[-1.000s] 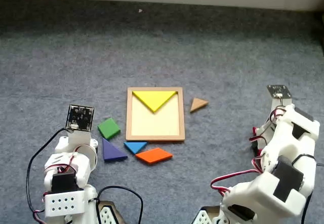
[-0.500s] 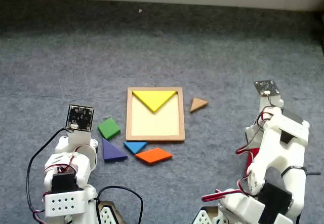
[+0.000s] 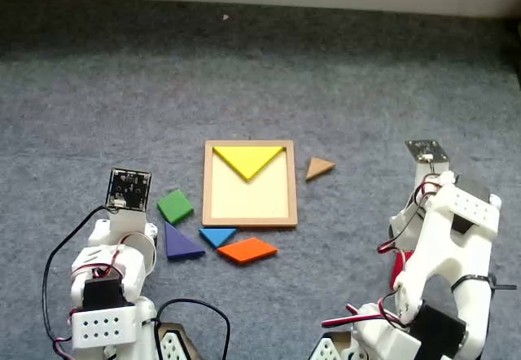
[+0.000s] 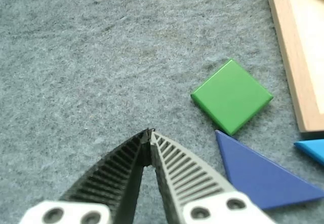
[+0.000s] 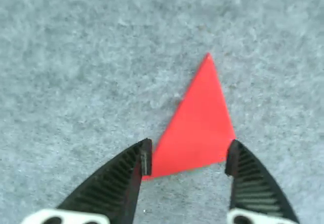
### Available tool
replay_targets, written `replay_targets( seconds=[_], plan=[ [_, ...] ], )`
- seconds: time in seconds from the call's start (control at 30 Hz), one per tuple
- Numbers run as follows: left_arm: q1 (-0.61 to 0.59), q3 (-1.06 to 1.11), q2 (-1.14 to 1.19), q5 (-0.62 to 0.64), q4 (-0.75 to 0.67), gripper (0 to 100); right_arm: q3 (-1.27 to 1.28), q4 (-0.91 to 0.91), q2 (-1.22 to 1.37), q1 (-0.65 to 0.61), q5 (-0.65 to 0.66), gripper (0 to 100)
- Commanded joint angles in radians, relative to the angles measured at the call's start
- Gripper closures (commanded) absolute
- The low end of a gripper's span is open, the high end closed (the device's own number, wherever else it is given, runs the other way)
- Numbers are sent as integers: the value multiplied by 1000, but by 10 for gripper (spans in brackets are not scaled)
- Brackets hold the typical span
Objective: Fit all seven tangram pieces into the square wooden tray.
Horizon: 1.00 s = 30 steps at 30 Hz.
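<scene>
While the square wooden tray (image 3: 207,182) is sitting mid-frame in the high view, a yellow triangle (image 3: 247,160) is lying inside along its upper edge. A brown triangle (image 3: 318,167) is resting just right of the tray, and a green square (image 3: 175,206), dark blue triangle (image 3: 180,243), light blue triangle (image 3: 217,235) and orange parallelogram (image 3: 247,250) are lying at its lower left. At lower left, the left claw (image 4: 150,133) is hovering closed beside the green square. At lower right, the right claw (image 5: 190,145) is hanging open, straddling a red triangle (image 5: 196,112) on the carpet.
</scene>
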Motion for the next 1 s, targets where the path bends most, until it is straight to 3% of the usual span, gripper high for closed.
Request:
replay_targets(
  seconds=[0.0, 0.13, 0.27, 0.7, 0.97],
  plan=[
    [-15, -7, -8, 8, -9, 965, -2, 42, -44, 8, -91, 692],
    [-15, -7, -8, 8, -9, 965, -2, 39, -36, 8, -126, 685],
    [-15, -7, -8, 8, -9, 965, 76, -73, -42, 22, -183, 685],
    [-15, -7, -8, 8, -9, 965, 232, -315, -35, 62, -181, 689],
    [-15, -7, -8, 8, -9, 965, 237, -311, -42, 51, -178, 814]
  ],
)
